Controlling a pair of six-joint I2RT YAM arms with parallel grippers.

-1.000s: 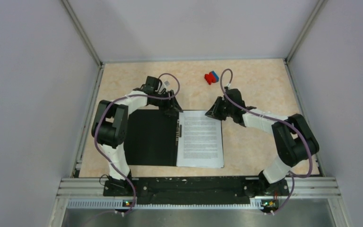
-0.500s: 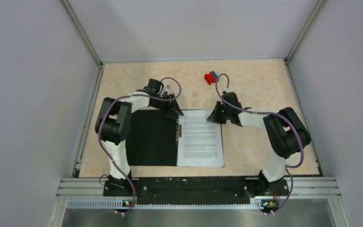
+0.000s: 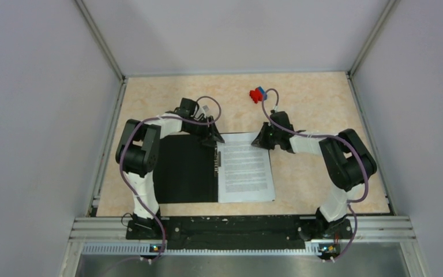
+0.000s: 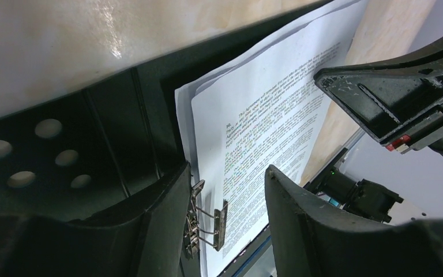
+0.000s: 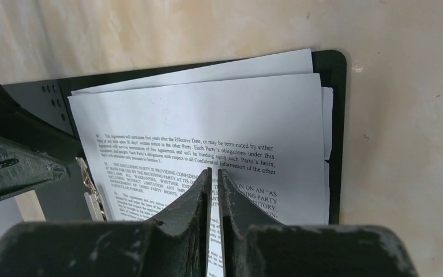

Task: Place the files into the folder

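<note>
The folder [image 3: 184, 167] lies open on the bench [image 3: 317, 115], black inside up. The files [image 3: 245, 170] rest on its right half, slightly fanned. The left claw [image 3: 213, 138] stands open astride the spine clip [image 4: 207, 222]. The right claw [image 3: 261, 141], closed to a slit, sits at the sheets' far-right corner. A red-and-blue object [image 3: 257, 94] lies well beyond.

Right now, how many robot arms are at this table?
2. The left arm rises from the near-left edge to the far edge of the folder. The right arm rises from the near-right edge to the far right corner of the files. None seem hidden.
</note>
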